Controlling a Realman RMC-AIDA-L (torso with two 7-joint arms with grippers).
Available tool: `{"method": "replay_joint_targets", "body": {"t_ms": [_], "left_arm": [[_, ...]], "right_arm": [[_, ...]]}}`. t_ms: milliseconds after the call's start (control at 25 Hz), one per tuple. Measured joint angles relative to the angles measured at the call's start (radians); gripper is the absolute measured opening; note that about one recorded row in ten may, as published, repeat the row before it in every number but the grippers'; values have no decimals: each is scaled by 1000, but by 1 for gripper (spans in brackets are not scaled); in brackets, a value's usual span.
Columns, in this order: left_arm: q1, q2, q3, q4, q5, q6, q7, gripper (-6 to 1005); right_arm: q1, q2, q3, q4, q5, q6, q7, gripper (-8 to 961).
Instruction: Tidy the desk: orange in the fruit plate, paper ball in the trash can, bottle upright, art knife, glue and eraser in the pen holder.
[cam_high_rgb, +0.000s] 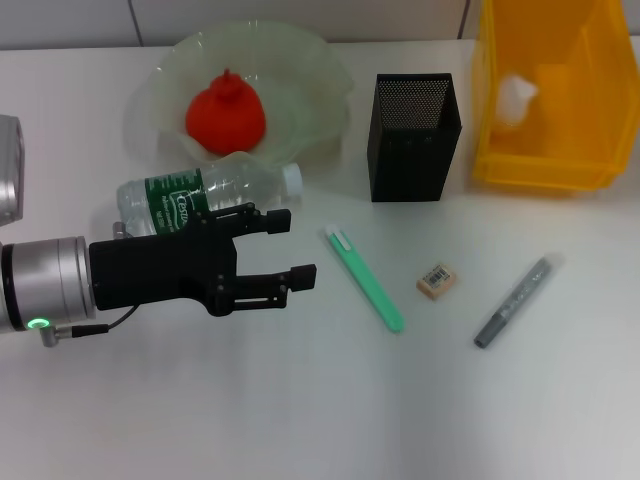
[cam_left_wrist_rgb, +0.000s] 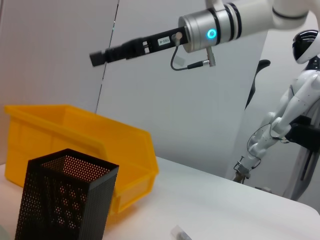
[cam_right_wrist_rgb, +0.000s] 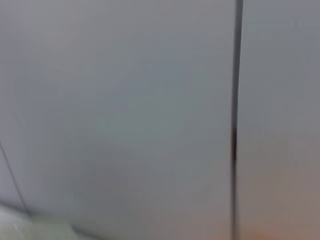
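With the orange (cam_high_rgb: 226, 115) in the plate (cam_high_rgb: 320, 70) and the paper ball (cam_high_rgb: 517, 98) in the bin (cam_high_rgb: 545, 160), righting the bottle (cam_high_rgb: 205, 195) looks next — the left gripper (cam_high_rgb: 296, 246), fingers spread, hovers beside it and must close around it — the right gripper (cam_left_wrist_rgb: 100, 56) moves aloft.

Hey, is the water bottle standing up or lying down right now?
Lying down. The bottle rests on its side in front of the fruit plate, cap pointing toward the pen holder.
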Motion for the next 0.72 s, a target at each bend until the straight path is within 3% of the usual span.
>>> {"method": "replay_joint_targets", "body": {"t_ms": [40, 80, 120, 160, 200, 240, 280, 320, 360, 480, 600, 680, 720], "left_arm": [[0, 0, 0, 1, 0, 0, 0, 803], [0, 0, 0, 2, 0, 0, 1, 803], [0, 0, 0, 3, 0, 0, 2, 803], [0, 0, 0, 3, 0, 0, 2, 803], [-1, 0, 0, 4, 0, 0, 3, 803], [-2, -1, 0, 5, 0, 0, 4, 803], [-2, -1, -1, 5, 0, 0, 5, 803], [-5, -2, -6, 5, 0, 0, 5, 803], [-5, -2, -6, 5, 0, 0, 5, 803], [-10, -3, -10, 6, 0, 0, 2, 803], [-14, -2, -11, 4, 0, 0, -1, 803], [-15, 0, -12, 5, 0, -5, -2, 803], [-16, 0, -13, 6, 1, -12, -3, 803]], "right_arm": [[0, 0, 0, 0, 0, 0, 0, 812], [-30, -5, 1, 21, 121, 1, -70, 840], [-84, -23, 2, 101, 409, -55, -244, 840], [-84, -23, 2, 101, 409, -55, -244, 840], [-123, -55, 2, 245, 678, -172, -425, 840], [-123, -55, 2, 245, 678, -172, -425, 840], [-134, -71, 2, 320, 780, -238, -496, 840], [-139, -118, 2, 523, 954, -404, -620, 840], [-139, -118, 2, 523, 954, -404, -620, 840], [-141, -160, -9, 739, 1036, -576, -775, 840], [-161, -149, -18, 773, 951, -623, -841, 840], [-176, -129, -18, 737, 813, -626, -862, 840], [-186, -106, -14, 709, 677, -609, -887, 840]]}}
